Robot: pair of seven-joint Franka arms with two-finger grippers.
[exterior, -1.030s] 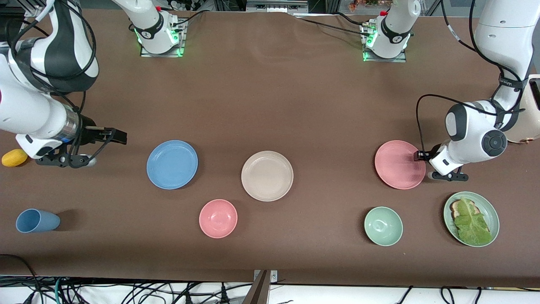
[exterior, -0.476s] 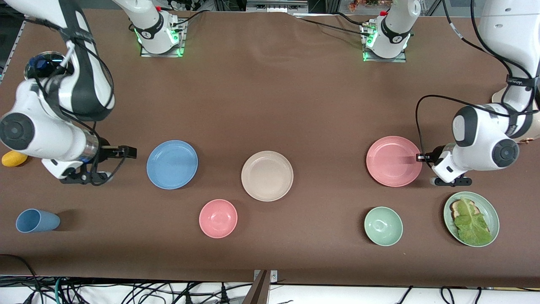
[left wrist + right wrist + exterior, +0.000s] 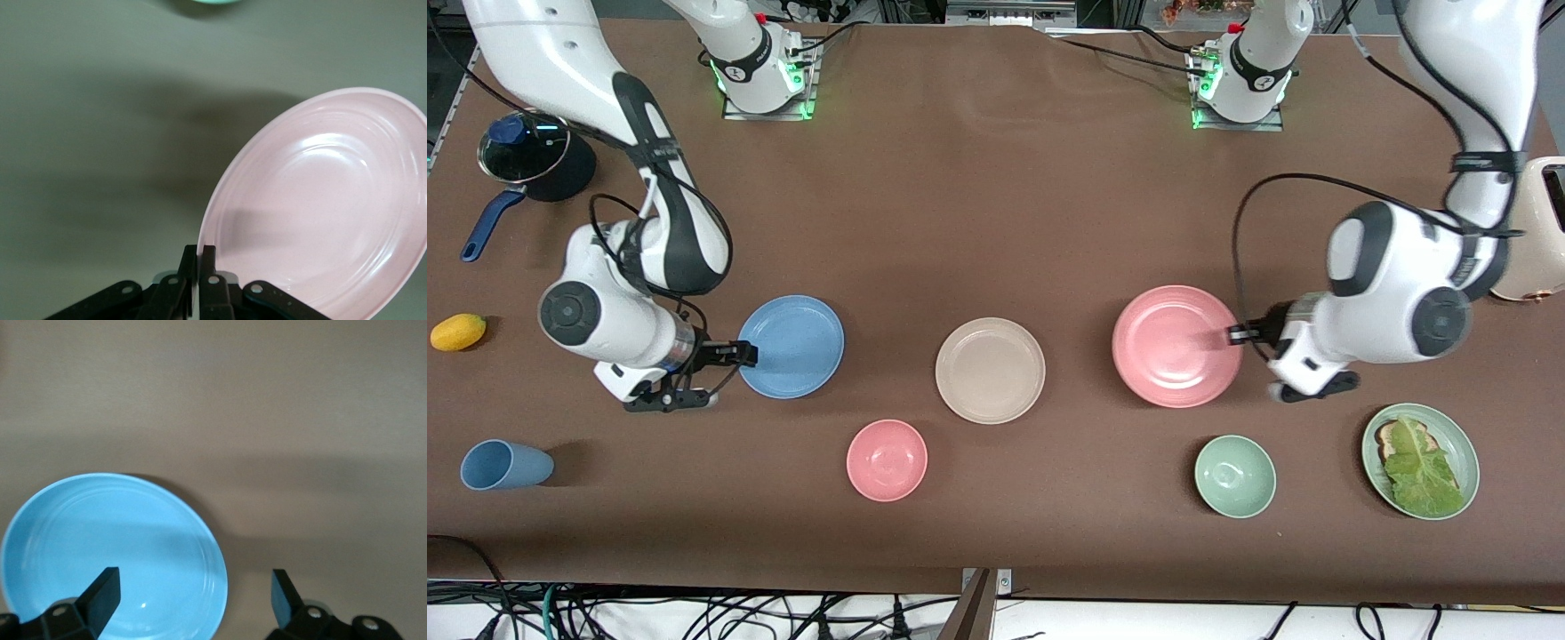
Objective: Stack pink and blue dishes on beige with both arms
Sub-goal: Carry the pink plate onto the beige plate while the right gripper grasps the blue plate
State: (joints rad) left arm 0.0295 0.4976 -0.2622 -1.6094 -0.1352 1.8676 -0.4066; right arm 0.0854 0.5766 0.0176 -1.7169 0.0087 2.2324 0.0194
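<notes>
Over the table, my left gripper (image 3: pixel 1234 335), clamped on the pink plate (image 3: pixel 1174 345), has carried it toward the beige plate (image 3: pixel 990 370); my right gripper (image 3: pixel 745 354), fingers apart, has reached the blue plate (image 3: pixel 791 346).

The brown table (image 3: pixel 996 196) carries the blue plate (image 3: pixel 796 342), beige plate (image 3: pixel 990 370), pink bowl (image 3: pixel 887 460), green bowl (image 3: pixel 1234 476), lettuce plate (image 3: pixel 1458 436), blue cup (image 3: pixel 503 465) and lemon (image 3: pixel 458 332).

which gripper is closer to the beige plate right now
Left. The left gripper, shut on the raised pink plate, is the nearer; the right gripper is open at the blue plate, farther from the beige plate.
</notes>
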